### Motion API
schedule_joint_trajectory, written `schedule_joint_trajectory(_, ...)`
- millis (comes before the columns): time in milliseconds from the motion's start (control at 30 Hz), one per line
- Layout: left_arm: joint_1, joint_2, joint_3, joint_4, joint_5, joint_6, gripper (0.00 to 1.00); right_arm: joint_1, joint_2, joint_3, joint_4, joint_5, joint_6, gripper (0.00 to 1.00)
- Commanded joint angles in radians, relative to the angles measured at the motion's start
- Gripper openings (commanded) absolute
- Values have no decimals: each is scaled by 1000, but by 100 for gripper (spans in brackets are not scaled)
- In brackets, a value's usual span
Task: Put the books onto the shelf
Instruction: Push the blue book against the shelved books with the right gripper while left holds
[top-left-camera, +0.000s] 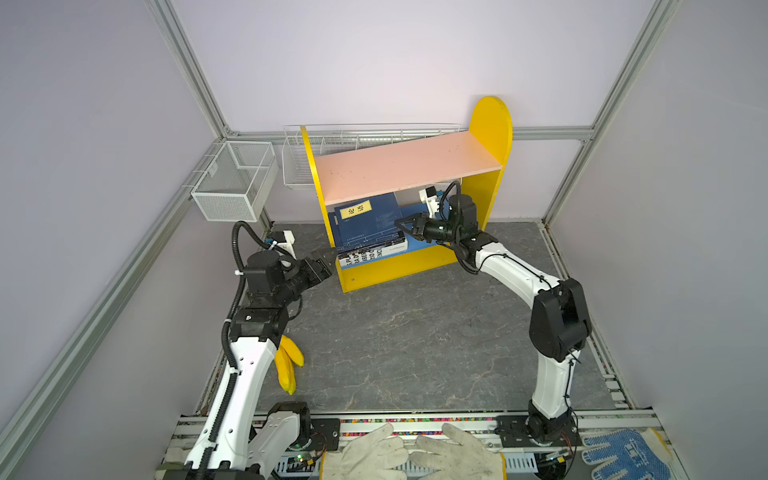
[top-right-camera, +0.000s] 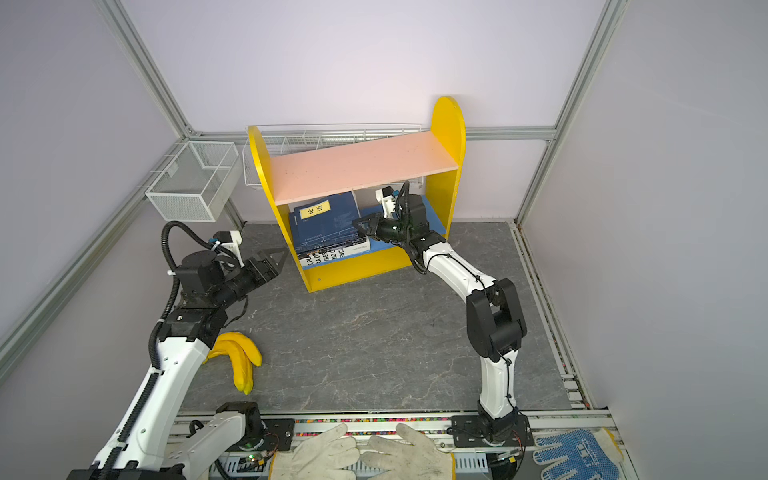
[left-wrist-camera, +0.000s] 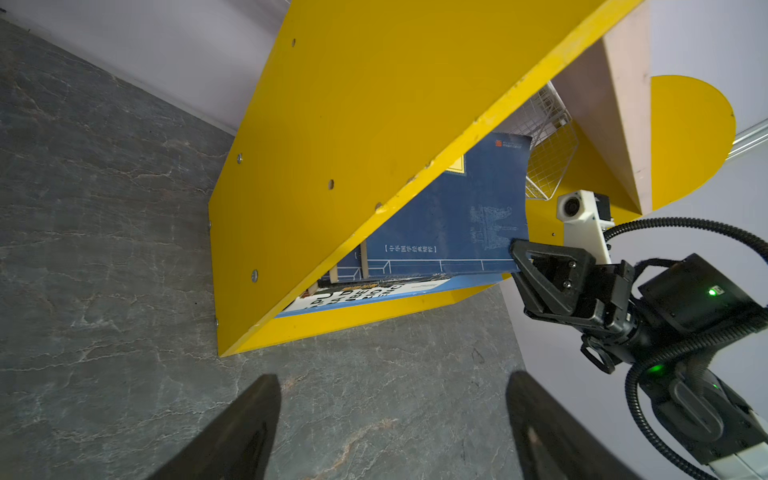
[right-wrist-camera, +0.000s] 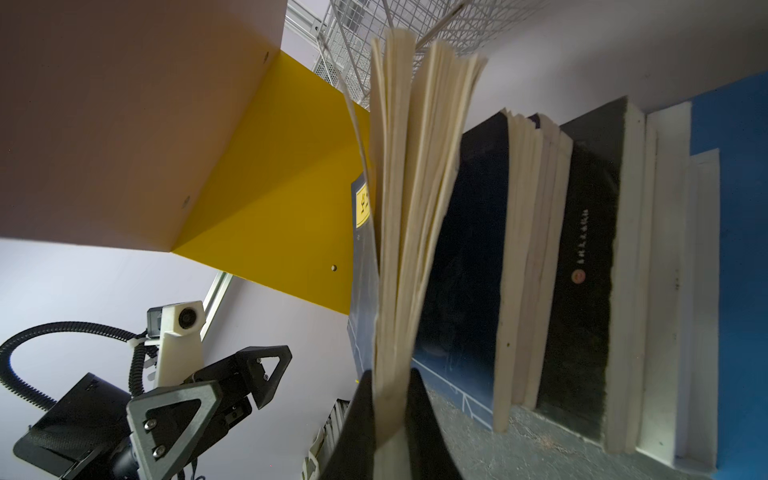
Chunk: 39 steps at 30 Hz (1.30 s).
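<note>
We read 论语 on the yellow label (top-left-camera: 355, 209) of the top book (top-left-camera: 374, 226); the white book (top-left-camera: 363, 254) beneath showed only cut-off letters, "PL", "ENC"; the others lay mostly hidden; the stack lay flat on the blue board (right-wrist-camera: 739, 208) of the shelf (top-left-camera: 492, 124), label end rearward; the right gripper (right-wrist-camera: 388, 374) pinched the top book's pages, tilting it; the left gripper (top-left-camera: 324, 262) gaped empty beside the shelf.

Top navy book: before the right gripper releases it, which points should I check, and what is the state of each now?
1. right gripper shut on top navy book: ok.
2. Book inside the shelf, under the pink board: ok.
3. Book flat on the stack: not ok, gripped edge raised, pages fanned.
4. left gripper open, outside the shelf: ok.
5. Room behind the book: cannot tell.
</note>
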Motion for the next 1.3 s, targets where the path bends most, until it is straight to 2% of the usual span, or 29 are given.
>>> schedule_joint_trajectory(0,6,4,-8,-14,-22,37,86,17,38,52,-30,-5,-28,7)
schedule_joint_trajectory(400,7,25,-17,0,-30,48,86,24,79,119,-101,-14,-43,7)
schedule_joint_trajectory(800,7,179,30,146,5,30,91,31,129,172,-160,-38,-59,7)
schedule_joint_trajectory(1033,-7,254,35,249,-20,-17,91,31,138,174,-179,-34,-68,7)
schedule_joint_trajectory(1267,-49,312,54,277,-77,-5,91,31,139,177,-182,-32,-69,7)
